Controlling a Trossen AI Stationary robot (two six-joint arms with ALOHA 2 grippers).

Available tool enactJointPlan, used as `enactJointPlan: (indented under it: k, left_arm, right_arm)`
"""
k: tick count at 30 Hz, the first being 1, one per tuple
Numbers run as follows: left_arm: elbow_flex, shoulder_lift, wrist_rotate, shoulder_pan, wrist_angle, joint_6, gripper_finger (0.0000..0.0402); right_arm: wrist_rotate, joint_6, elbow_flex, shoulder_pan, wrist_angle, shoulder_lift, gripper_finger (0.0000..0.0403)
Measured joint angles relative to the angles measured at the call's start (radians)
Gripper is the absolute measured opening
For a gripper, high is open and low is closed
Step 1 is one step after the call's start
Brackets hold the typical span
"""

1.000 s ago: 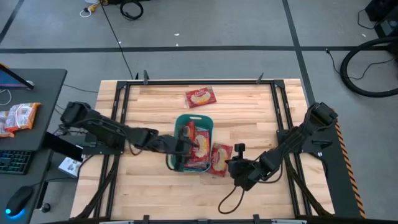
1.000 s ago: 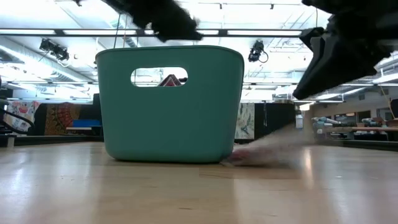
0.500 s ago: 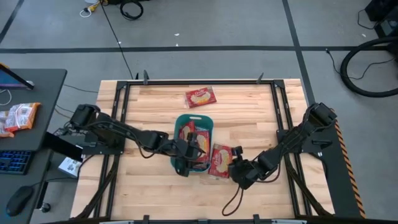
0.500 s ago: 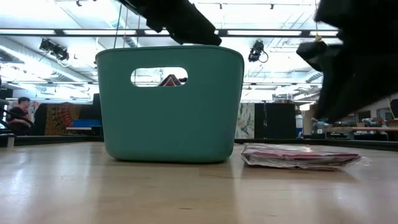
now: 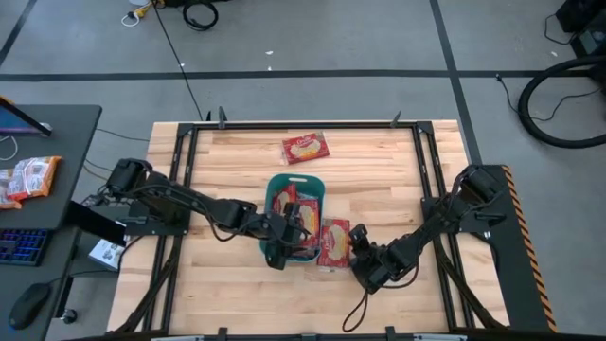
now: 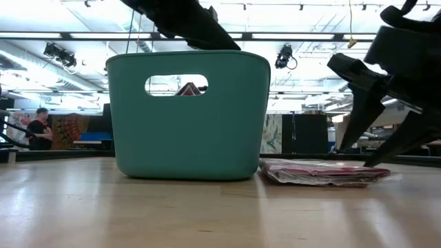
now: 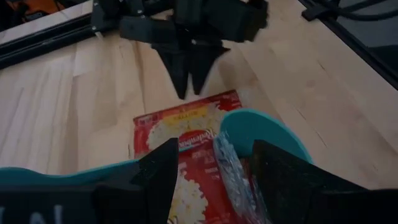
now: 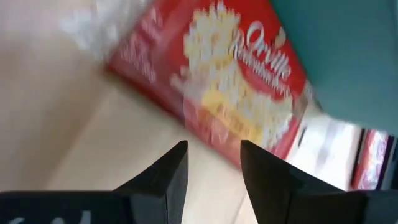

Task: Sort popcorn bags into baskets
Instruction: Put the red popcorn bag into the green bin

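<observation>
The teal basket (image 5: 284,182) stands mid-table with several red popcorn bags (image 5: 305,216) inside it. My left gripper (image 5: 284,235) hangs open over its near end; in the left wrist view (image 7: 214,149) a bag's upright edge (image 7: 227,165) stands between its fingers, and I cannot tell whether they touch. One popcorn bag (image 5: 334,242) lies flat on the table against the basket's right side. My right gripper (image 6: 368,148) is open just above that bag's right end, touching nothing. A third bag (image 5: 305,147) lies flat near the far edge.
A dark side desk to the left of the table holds more red packets (image 5: 28,178). Black rails (image 5: 426,170) run along the table's sides. Bare wood shows left of the basket and at the far right. A person (image 6: 41,127) stands far off in the room.
My right gripper has opened and let go of the popcorn bag, which was still moving a second ago and now lies flat beside the basket's right side. The gripper has come down a little over the bag's right end. My left gripper has shifted slightly toward the right over the basket.
</observation>
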Motion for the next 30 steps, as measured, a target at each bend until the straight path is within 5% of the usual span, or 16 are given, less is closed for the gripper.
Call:
enactJointPlan:
  k: [14, 19, 30]
  left_arm:
    - [-0.001, 0.000, 0.000, -0.002, -0.017, 0.001, 0.0208]
    - [-0.001, 0.000, 0.000, -0.002, -0.017, 0.011, 0.0208]
    - [-0.001, 0.000, 0.000, -0.002, -0.016, 0.026, 0.0208]
  right_arm:
    - [0.064, -0.010, 0.000, 0.013, -0.049, 0.053, 0.0151]
    - [0.149, -0.057, 0.000, 0.013, 0.000, 0.101, 0.0150]
    - [0.166, -0.164, 0.000, -0.007, 0.191, 0.110, 0.0150]
